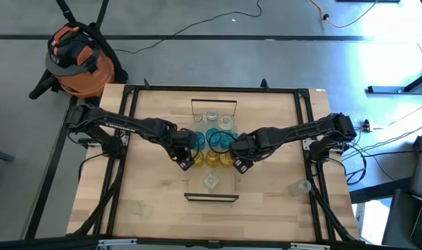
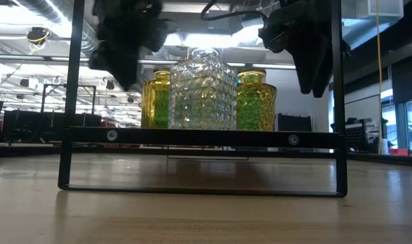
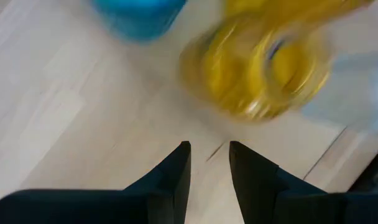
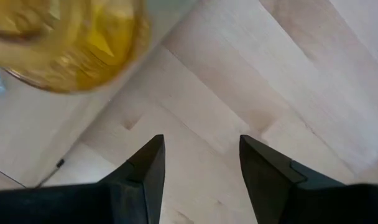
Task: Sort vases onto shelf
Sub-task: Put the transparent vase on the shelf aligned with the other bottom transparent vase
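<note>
Both arms meet over the middle of the table, where the shelf runs from the far edge toward the near edge. Your left end effector hangs just beside the shelf's left side, fingers parted a little with nothing between them; an amber vase and a teal vase sit just ahead of it. Your right end effector hangs at the shelf's right side, fingers parted wider, also empty, with another amber vase ahead of it.

On the shelf you can see clear vases at the far end, teal ones behind the amber ones at the middle, and one clear vase alone toward the near end. By that count, most of the sorting looks done.

Still off the shelf: a clear vase near the table's right edge and another faint clear one toward the near-left corner. Those two appear to be what is left for you.

No brand, label or writing can be read anywhere.
</note>
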Tool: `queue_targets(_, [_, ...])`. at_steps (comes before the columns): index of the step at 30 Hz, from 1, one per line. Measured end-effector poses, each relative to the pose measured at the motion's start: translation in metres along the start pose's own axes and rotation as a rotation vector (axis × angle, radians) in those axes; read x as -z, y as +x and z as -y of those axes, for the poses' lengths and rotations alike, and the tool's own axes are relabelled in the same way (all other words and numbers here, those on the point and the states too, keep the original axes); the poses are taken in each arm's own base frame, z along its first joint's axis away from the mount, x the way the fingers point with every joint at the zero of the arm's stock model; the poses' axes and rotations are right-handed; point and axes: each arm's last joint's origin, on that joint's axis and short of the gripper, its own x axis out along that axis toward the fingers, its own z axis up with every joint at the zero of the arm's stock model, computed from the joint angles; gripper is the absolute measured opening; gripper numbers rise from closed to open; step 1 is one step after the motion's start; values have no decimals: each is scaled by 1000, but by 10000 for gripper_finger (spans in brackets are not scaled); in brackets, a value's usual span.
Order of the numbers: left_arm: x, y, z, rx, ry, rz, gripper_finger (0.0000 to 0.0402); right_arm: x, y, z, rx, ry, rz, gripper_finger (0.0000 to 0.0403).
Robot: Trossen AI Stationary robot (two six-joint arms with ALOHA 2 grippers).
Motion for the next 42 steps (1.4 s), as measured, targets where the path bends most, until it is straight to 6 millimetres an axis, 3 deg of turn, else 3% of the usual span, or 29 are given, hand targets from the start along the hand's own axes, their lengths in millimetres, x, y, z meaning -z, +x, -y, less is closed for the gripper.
queue_targets(4, [15, -9, -1, -48, 29, -48, 103, 4, -6, 5, 8, 9, -22, 170])
queue_targets(8, [32, -21, -4, -121, 72, -65, 103, 22, -26, 12, 7, -16, -3, 170])
queue_targets(12, [46, -28, -6, -164, 116, -113, 101, 55, -50, 18, 0, 1, 38, 170])
queue_targets(16, [50, -28, -4, -147, 160, -143, 90, 97, -68, 34, 113, 32, 17, 170])
queue_targets(19, [50, -28, -3, -155, 184, -132, 80, 127, -75, 44, 44, 131, 37, 170])
queue_targets(22, [50, -23, -8, -175, 174, -138, 72, 158, -75, 55, -45, 263, 25, 170])
queue_targets(28, [55, -17, -15, -205, 178, -162, 64, 204, -71, 85, -30, 453, 6, 170])
queue_targets(37, [51, -16, -17, -201, 208, -160, 64, 214, -47, 91, 85, 463, -89, 170])
queue_targets(42, [53, -16, -16, -193, 205, -170, 64, 217, -27, 84, 24, 475, -126, 170])
